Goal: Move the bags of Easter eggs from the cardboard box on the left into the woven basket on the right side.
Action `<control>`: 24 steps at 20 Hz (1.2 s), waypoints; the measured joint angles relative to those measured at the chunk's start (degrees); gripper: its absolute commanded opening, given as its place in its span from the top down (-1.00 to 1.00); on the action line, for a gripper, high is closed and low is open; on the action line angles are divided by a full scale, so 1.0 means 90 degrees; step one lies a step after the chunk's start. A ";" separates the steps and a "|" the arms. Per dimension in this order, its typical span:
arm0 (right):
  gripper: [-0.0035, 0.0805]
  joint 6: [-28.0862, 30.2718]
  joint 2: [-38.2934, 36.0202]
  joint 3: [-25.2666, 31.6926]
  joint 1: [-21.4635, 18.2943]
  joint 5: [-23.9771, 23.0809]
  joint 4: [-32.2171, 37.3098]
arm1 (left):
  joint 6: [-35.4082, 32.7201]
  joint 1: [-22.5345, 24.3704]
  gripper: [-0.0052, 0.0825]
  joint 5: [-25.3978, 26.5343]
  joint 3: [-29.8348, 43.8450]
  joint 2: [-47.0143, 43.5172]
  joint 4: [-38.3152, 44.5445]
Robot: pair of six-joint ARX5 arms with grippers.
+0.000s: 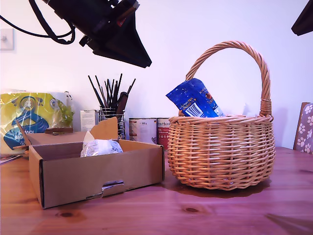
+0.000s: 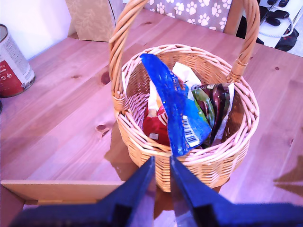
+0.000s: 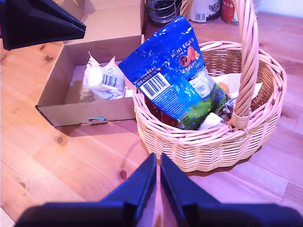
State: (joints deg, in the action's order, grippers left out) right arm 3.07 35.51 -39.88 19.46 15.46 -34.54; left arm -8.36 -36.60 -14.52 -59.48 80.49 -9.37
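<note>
Whitish bag (image 1: 100, 147) boxed (end effector (image 1: 128, 51) above)

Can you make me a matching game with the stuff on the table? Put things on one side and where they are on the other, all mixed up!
Things:
1. blue bag
2. whitish bag
3. woven basket
4. black brushes

Places:
A. inside the cardboard box
B. standing in a wire pot at the back
C. sticking up out of the basket
D. on the table, at the exterior view's right of the box

Pairs: 1-C, 2-A, 3-D, 4-B
</note>
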 measured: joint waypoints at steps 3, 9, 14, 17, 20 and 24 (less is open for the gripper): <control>0.92 -0.0005 0.0044 0.0000 0.0000 -0.0049 0.0041 | 0.0034 0.0019 0.75 0.0015 0.0000 0.0000 0.0002; 0.92 -0.0005 0.0202 0.0000 0.0000 -0.0049 0.0051 | 0.0034 0.0032 0.75 0.0039 0.0000 0.0000 -0.0153; 0.92 -0.0007 0.0291 0.0000 0.0000 -0.0049 0.0075 | -0.0680 0.0464 0.75 0.0058 0.0002 -0.0124 -0.1593; 0.92 -0.0005 0.0372 0.0000 0.0000 -0.0049 0.0095 | -0.0848 0.1044 0.75 0.0058 0.0005 -0.0471 -0.2132; 0.92 -0.0005 0.0498 0.0000 0.0000 -0.0049 0.0129 | -0.1127 0.1496 -0.18 0.0063 0.0005 -0.0743 -0.2373; 0.92 -0.0007 0.0658 0.0000 0.0000 -0.0049 0.0177 | -0.1277 0.1681 -0.88 0.0136 0.0005 -0.0733 -0.2817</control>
State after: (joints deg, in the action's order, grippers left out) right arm 3.01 41.43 -39.88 19.46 15.03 -32.95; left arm -19.86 -21.47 -13.30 -59.44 73.89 -34.72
